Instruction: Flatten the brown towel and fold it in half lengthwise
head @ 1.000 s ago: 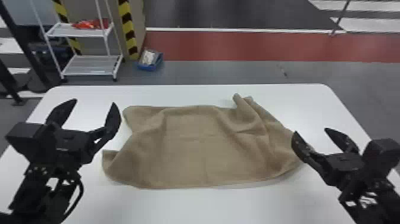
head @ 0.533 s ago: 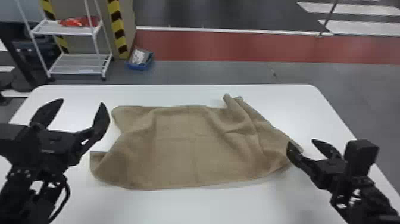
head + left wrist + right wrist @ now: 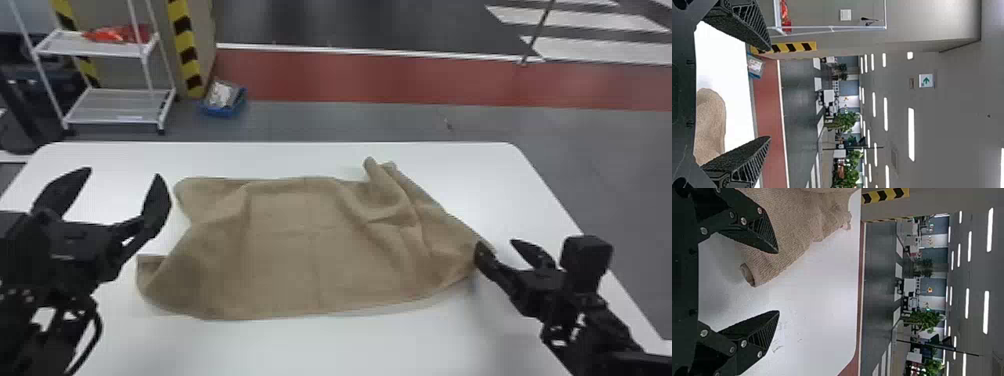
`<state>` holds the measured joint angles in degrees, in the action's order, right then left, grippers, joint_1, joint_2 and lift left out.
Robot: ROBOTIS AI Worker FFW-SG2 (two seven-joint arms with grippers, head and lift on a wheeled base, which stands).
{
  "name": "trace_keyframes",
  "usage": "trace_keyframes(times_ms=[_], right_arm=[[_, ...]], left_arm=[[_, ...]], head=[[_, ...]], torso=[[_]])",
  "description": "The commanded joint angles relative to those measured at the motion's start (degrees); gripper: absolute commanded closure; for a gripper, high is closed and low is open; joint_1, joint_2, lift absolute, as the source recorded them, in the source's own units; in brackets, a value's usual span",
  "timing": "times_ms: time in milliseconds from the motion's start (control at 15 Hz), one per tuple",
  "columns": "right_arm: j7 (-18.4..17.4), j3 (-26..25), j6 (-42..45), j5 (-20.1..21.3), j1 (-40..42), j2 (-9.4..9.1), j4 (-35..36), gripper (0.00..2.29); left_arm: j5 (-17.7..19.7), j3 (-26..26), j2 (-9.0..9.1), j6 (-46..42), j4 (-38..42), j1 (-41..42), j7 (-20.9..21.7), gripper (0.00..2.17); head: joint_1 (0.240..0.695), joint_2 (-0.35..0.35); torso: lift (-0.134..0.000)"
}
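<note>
The brown towel (image 3: 290, 250) lies spread on the white table, its right part wrinkled, with a raised fold at the back right. My left gripper (image 3: 122, 175) stands open left of the towel, above the table; in the left wrist view the left gripper (image 3: 770, 94) has the towel (image 3: 710, 121) beyond its fingers. At the towel's right corner is my right gripper (image 3: 497, 245), open, one finger over the edge. In the right wrist view the right gripper (image 3: 778, 282) has the towel's curled corner (image 3: 752, 274) between its spread fingers, not gripped.
The white table (image 3: 280, 350) extends around the towel on all sides. Beyond its back edge stand a white shelf rack (image 3: 115, 105) and a blue bin (image 3: 225, 100) on the floor.
The right gripper has moved left to the towel's right corner. The head view has shifted somewhat, and the left gripper remains open beside the towel. The towel keeps its shape.
</note>
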<state>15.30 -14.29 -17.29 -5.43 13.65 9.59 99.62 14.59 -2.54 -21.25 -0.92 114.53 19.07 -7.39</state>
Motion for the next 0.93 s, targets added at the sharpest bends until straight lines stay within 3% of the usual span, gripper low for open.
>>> trace_keyframes(times_ms=[0,133,333,867], right_arm=[[0.0,0.1,-1.5,1.0,-1.1,-0.09,-1.1,0.5],[0.1,0.1,-4.1,1.4,-1.4,-0.01,-1.3,0.9],[0.3,0.0,-6.0,1.1,-1.0,-0.09,0.6,1.68],[0.3,4.5,-15.4,1.2,1.1,-0.97,19.7,1.72]], left_arm=[[0.0,0.1,0.07,0.0,-0.2,0.1,0.0,0.09],[0.0,0.2,0.07,0.0,-0.2,0.1,0.0,0.09],[0.0,0.1,0.16,0.0,-0.2,0.0,0.1,0.09],[0.1,0.0,0.24,0.0,-0.7,-0.1,0.1,0.09]], head=[[0.695,-0.104],[0.695,-0.105],[0.695,-0.107],[0.695,-0.057]], torso=[[-0.128],[-0.128],[-0.128],[-0.128]])
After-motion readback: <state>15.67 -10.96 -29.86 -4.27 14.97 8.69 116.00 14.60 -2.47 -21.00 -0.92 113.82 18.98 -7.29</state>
